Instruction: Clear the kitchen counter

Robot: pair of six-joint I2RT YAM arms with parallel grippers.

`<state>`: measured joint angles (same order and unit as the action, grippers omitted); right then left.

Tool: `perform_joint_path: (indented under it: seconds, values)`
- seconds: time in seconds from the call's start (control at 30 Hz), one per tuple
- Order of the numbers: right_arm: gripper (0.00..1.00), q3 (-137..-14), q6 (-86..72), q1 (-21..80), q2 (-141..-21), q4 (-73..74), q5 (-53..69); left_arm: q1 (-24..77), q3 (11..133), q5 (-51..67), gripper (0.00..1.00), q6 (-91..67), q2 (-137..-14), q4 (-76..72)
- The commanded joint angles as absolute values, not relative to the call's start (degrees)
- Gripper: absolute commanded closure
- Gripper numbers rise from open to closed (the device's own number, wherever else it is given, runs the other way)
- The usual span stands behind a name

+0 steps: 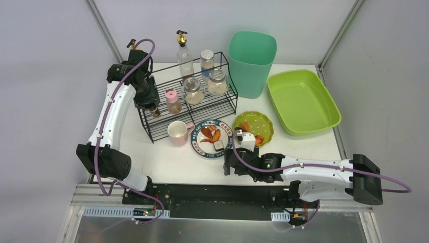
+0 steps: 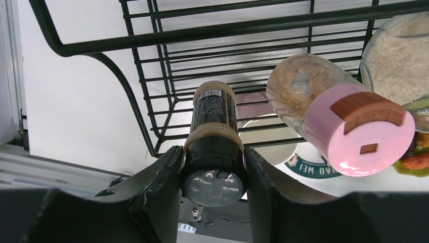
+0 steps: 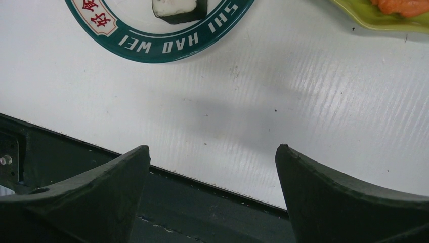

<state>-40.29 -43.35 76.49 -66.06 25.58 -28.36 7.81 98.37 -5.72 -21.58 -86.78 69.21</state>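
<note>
The white kitchen counter (image 1: 167, 164) carries a black wire rack (image 1: 228, 99), a pink cup (image 1: 178, 131), a teal-rimmed plate (image 1: 201, 148) with food and a green dotted plate (image 1: 264, 125) with food. My left gripper (image 1: 153, 107) (image 2: 212, 151) is at the rack's left end, shut on a small brown spice bottle (image 2: 213, 114) by its black cap. The bottle hangs over the rack's shelf wires. My right gripper (image 1: 228, 164) (image 3: 212, 147) is open and holds nothing, low over the counter's front edge just below the teal-rimmed plate (image 3: 152, 43).
On the rack stand a pink-lidded jar (image 1: 173, 101) (image 2: 349, 121), two glass jars (image 1: 193, 90) (image 1: 217, 82), a pump bottle (image 1: 184, 56) and a blue-banded jar (image 1: 206, 61). A teal bin (image 1: 251, 63) and a lime-green tray (image 1: 302, 101) sit at the back right.
</note>
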Motion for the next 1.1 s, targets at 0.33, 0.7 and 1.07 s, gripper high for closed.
perform_joint_path:
  seconds: [0.33,0.7,1.07]
  values:
    - [0.01,-38.6,-45.0,76.9,-64.2,23.5,-27.8,7.3,97.5,-5.8,0.58,-20.9,-89.2,67.6]
    - [0.01,-38.8,-45.2,77.0,-65.0,23.1,-28.1,7.3,99.0,-6.4,0.32,-20.4,-89.3,67.5]
    - [0.01,-42.8,-43.9,77.0,-65.5,24.8,-29.5,7.3,100.0,-2.5,0.24,-20.5,-85.6,67.7]
